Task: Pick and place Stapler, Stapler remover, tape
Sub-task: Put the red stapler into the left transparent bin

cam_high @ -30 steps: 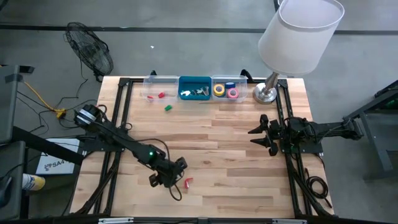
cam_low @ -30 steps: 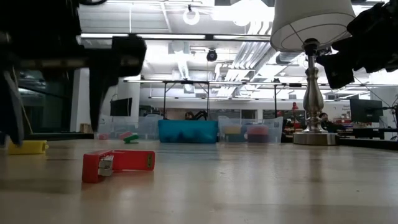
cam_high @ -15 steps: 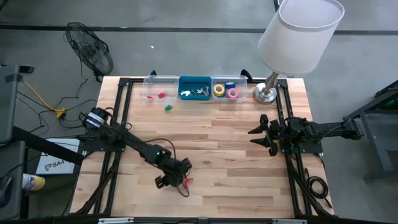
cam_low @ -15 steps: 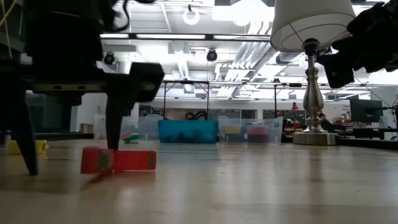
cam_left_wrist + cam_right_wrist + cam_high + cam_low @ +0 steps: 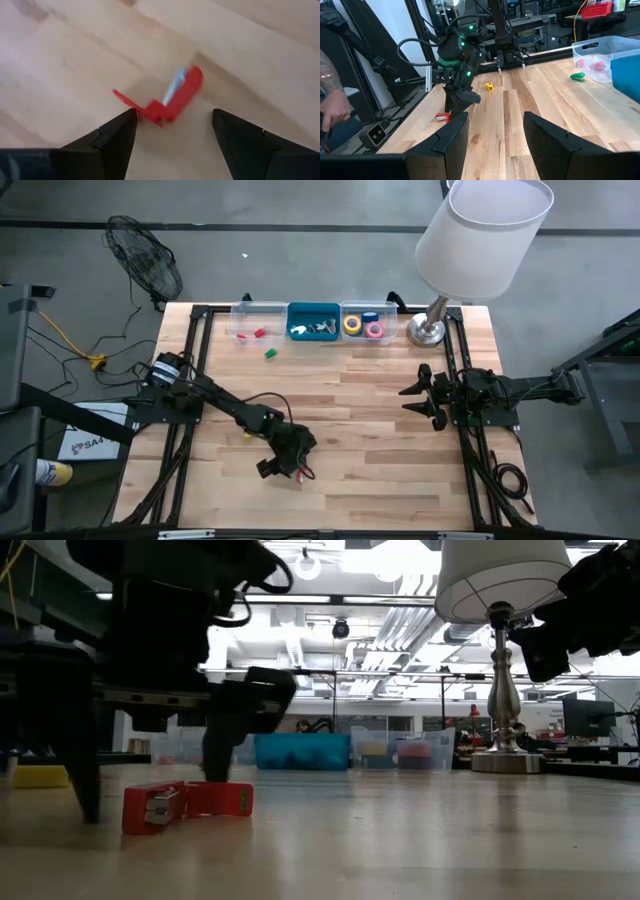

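Note:
A small red stapler lies flat on the wooden table near its near edge, also seen in the low view. My left gripper is open and low over the stapler, one finger on each side. My right gripper is open and waits at the table's right side, touching nothing. Yellow, pink and blue tape rolls sit in a clear bin at the far edge. Metal staple removers lie in the blue bin. My left gripper comes from above, pointing down, with the stapler between its open fingers. One fingertip stands right at the stapler's thin red end; whether it touches that end I cannot tell.
A lamp stands at the far right corner, its shade overhanging the table. A clear bin with red pieces sits left of the blue bin. A green piece and a yellow piece lie on the table. A person's hand shows beyond the near edge.
My left gripper has moved toward the table's right, over the red stapler, and come down until its open fingers stand on either side of it. The right arm has kept still.

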You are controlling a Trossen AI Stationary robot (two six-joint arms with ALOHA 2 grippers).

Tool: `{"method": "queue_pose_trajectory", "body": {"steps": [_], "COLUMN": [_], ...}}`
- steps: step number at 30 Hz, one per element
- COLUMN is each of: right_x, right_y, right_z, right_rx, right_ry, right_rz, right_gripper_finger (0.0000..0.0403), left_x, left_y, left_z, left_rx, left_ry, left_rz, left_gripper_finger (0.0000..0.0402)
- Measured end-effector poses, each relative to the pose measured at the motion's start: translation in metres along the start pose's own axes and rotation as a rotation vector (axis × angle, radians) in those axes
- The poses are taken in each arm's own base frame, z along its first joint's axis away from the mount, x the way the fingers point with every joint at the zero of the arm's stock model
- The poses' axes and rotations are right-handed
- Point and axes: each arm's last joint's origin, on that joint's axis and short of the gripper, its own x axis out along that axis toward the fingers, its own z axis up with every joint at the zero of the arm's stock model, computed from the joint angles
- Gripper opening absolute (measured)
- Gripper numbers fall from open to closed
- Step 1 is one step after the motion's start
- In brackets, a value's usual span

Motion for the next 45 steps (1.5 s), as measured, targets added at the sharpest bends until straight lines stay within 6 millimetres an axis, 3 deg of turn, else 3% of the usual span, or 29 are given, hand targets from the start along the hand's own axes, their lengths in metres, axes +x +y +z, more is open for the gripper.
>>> {"method": "queue_pose_trajectory", "body": {"steps": [6, 16, 27, 38, 45], "right_x": [0.0000, 0.0000, 0.0000, 0.0000, 0.0000], "right_y": [0.0000, 0.0000, 0.0000, 0.0000, 0.0000], "right_z": [0.0000, 0.0000, 0.0000, 0.0000, 0.0000], "right_rx": [0.000, 0.000, 0.000, 0.000, 0.000], "right_ry": [0.000, 0.000, 0.000, 0.000, 0.000], "right_rz": [0.000, 0.000, 0.000, 0.000, 0.000], "right_gripper_finger": [0.0181, 0.0181, 0.0181, 0.0181, 0.0181], "left_x": [0.0101, 0.0107, 0.0111, 0.0113, 0.0113], "left_y": [0.0032, 0.0045, 0.0032, 0.0026, 0.0017], "left_z": [-0.0010, 0.0013, 0.0011, 0.0010, 0.0001], "left_rx": [0.027, 0.078, 0.092, 0.068, 0.044], "left_ry": [-0.044, -0.071, -0.088, -0.098, -0.092], "left_rz": [0.017, 0.035, 0.004, -0.019, -0.036], "left_gripper_finger": [0.0257, 0.0252, 0.0169, 0.0127, 0.0063]}}
